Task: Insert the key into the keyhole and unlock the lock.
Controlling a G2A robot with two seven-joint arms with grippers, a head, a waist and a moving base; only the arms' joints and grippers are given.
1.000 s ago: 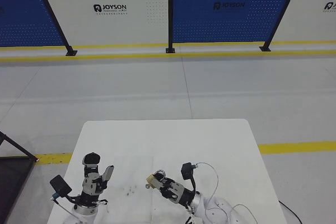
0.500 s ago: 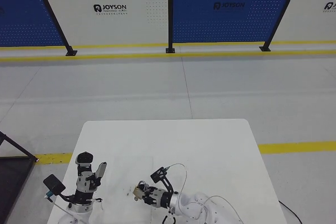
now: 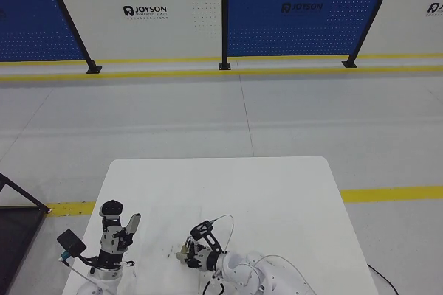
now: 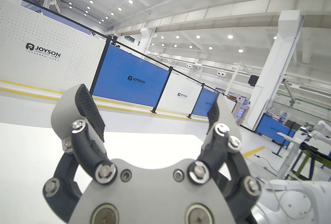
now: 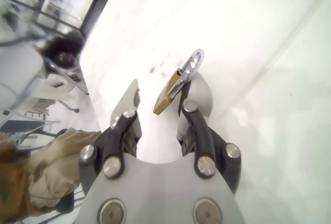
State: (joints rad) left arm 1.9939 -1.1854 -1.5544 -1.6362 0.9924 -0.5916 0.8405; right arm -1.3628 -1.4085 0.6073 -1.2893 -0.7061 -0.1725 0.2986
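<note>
A brass padlock (image 5: 163,98) with a silver shackle (image 5: 192,65) stands on edge between the fingers of my right gripper (image 5: 165,94), low over the white table (image 3: 221,184). It leans against one finger (image 5: 200,91), and a gap separates it from the other finger (image 5: 130,96), so the jaws are apart. From above, the right gripper (image 3: 186,256) and padlock (image 3: 181,257) sit near the table's front edge, left of centre. My left gripper (image 3: 123,218) stands at the front left corner, pointing up and open, with nothing between its ribbed pads (image 4: 89,106).
Dark scuff marks (image 5: 156,71) spot the table just beyond the padlock. The table's edge (image 5: 89,80) runs close beside the right gripper. A thin cable (image 3: 225,221) loops over the right arm. The far half of the table is bare white surface.
The right arm swung left and toward the front edge, carrying the padlock with it. The left gripper shifted slightly left early on, then stayed still.
</note>
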